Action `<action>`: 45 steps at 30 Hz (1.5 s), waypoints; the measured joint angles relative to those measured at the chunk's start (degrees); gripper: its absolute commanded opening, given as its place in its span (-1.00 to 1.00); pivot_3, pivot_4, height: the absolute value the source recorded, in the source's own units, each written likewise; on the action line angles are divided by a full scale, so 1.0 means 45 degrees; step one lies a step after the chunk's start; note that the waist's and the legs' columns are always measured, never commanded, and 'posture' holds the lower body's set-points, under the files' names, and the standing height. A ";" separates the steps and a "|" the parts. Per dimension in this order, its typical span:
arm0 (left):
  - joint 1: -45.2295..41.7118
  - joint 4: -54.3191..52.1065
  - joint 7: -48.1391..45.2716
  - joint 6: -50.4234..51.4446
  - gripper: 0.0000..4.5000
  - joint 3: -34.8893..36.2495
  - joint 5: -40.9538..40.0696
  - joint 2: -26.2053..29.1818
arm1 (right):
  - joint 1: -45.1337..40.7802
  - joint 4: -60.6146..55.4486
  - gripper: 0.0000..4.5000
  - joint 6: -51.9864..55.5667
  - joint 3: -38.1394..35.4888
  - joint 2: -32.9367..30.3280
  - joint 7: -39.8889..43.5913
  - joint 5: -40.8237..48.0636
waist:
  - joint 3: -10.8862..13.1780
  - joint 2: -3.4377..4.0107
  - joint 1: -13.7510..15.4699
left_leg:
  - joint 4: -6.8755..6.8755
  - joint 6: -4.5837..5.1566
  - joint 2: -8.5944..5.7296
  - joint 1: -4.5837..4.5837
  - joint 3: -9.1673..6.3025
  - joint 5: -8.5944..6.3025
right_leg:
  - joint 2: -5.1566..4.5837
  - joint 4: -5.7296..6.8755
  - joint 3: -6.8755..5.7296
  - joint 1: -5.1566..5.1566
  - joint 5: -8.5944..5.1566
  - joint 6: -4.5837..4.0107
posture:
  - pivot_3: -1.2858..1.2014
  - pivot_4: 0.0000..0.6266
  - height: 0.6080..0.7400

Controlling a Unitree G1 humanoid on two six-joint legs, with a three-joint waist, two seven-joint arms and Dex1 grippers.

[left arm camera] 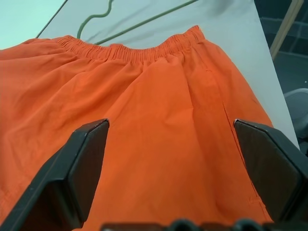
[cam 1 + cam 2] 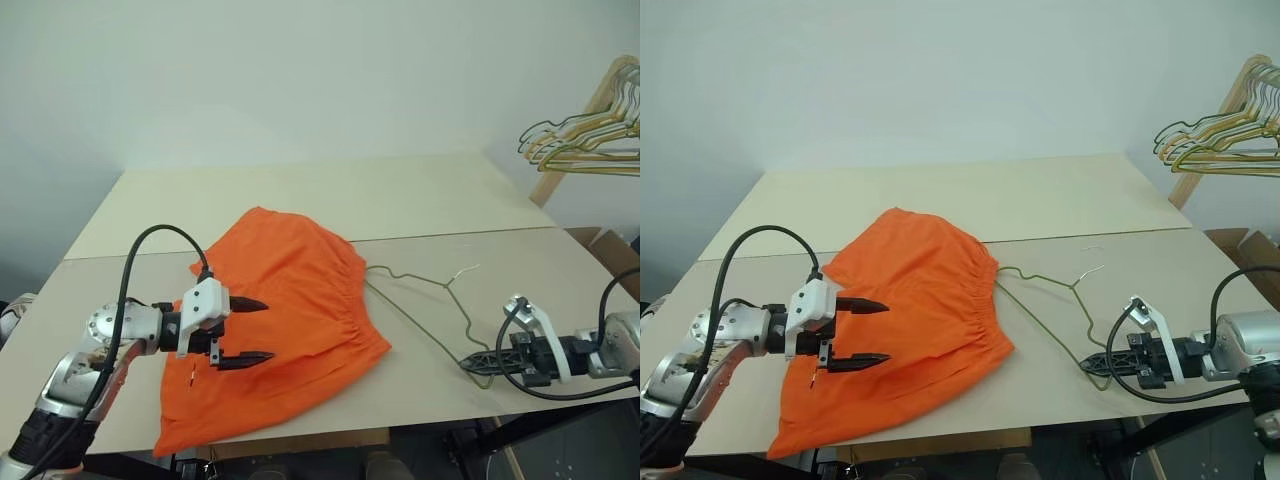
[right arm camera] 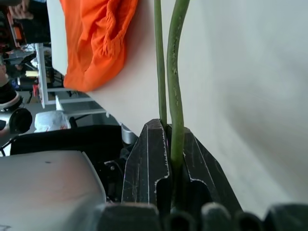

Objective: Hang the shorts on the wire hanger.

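A: Looking down from the head view, what do you see?

B: The shorts (image 2: 275,325) lie flat on the table (image 2: 330,195), near the front edge. The hanger (image 2: 425,310) lies beside them, and one end goes under the stretchy top of the shorts.

A: Why is the left gripper (image 2: 245,332) over the shorts?

B: Its two fingers are spread wide with nothing in them. I think it waits there so it can grab the cloth next.

A: And the right gripper (image 2: 478,364)?

B: It is pinched tight on the corner of the hanger near the table's front edge. I think it is moving the wire to get it into the shorts.

A: Now the left wrist view?

B: The two fingers (image 1: 79,168) stand far apart above the orange cloth. The stretchy top is at the far side, with the green wire just past it.

A: The right wrist view?

B: The fingers (image 3: 149,163) squeeze two thin green wires that run away toward the shorts.

A: Any boxes or bowls with things inside?

B: None. More hangers (image 2: 585,140) hang on a wooden rack at the far right.
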 measured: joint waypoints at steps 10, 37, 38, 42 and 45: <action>0.0025 0.0003 0.0094 -0.0166 0.99 -0.0039 0.0077 -0.0172 | 0.0738 -0.0728 -1.00 -0.0038 -0.0401 0.0050 0.0645 0.0465 | 0.0000 0.0001 0.0162 | 0.0001 0.0000 0.0001 0.0007 0.0002 0.0000 | 0.0007 0.0004 0.0002 0.0000 0.0000 0.0000 | -0.04 -1.00 1.00; -0.0674 0.0283 0.0089 -0.0336 0.99 -0.0690 0.0705 -0.0334 | -0.4620 0.4377 -1.00 -0.0876 0.2003 0.3878 0.0805 -0.2292 | -0.0004 0.0001 0.0189 | 0.0006 -0.0008 -0.0015 0.0018 0.0009 0.0004 | 0.0010 0.0027 0.0003 -0.0009 0.0002 -0.0002 | 0.00 -1.00 1.00; -0.0737 0.0284 0.0112 -0.0332 0.99 -0.0733 0.0731 -0.0349 | -0.4835 0.4682 -1.00 -0.0904 0.2002 0.4028 0.0807 -0.2354 | -0.0004 0.0001 0.0190 | 0.0005 -0.0009 -0.0017 0.0014 0.0009 0.0004 | 0.0008 0.0026 0.0002 -0.0012 0.0002 -0.0002 | 0.00 -1.00 1.00; -0.0793 0.0284 0.0131 -0.0333 0.99 -0.0850 0.0805 -0.0349 | -0.5103 0.5241 -1.00 -0.1067 0.2107 0.4479 0.0967 -0.2681 | -0.0004 0.0000 0.0205 | 0.0006 -0.0009 -0.0026 -0.0001 0.0001 0.0005 | 0.0002 0.0028 -0.0006 -0.0025 0.0002 -0.0002 | 0.00 -1.00 1.00; -0.0781 0.0282 0.0154 -0.0333 0.99 -0.0861 0.0817 -0.0348 | -0.5116 0.5300 -1.00 -0.1140 0.2084 0.4678 0.1003 -0.2842 | -0.0005 0.0000 0.0198 | 0.0007 -0.0011 -0.0025 -0.0002 0.0001 0.0006 | 0.0004 0.0030 -0.0006 -0.0027 0.0002 -0.0001 | 0.00 -1.00 1.00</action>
